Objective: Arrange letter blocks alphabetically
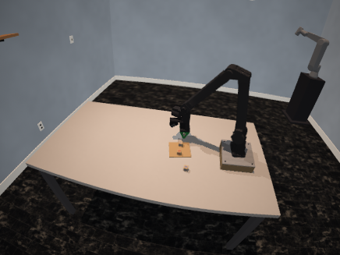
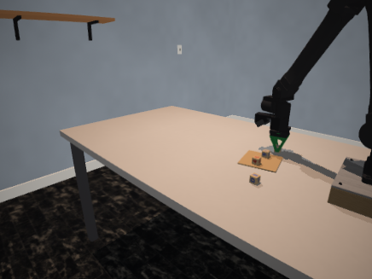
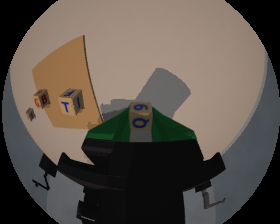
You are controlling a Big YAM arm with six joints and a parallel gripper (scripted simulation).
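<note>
"Item: tan cubic block, blue Q (image 3: 140,117). Your bearing?"
"Pinched in your black, green-fingered gripper (image 1: 184,136) (image 2: 278,149) (image 3: 140,111); square, thin orange mat (image 1: 185,154) (image 2: 246,161) (image 3: 65,60) lies just beside, nearward."

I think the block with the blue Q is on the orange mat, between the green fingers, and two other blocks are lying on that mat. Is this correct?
Not quite: the wrist view shows the block with the blue Q off the orange mat, beyond its edge. It is between the green fingers, and two other blocks are on that mat.
</note>
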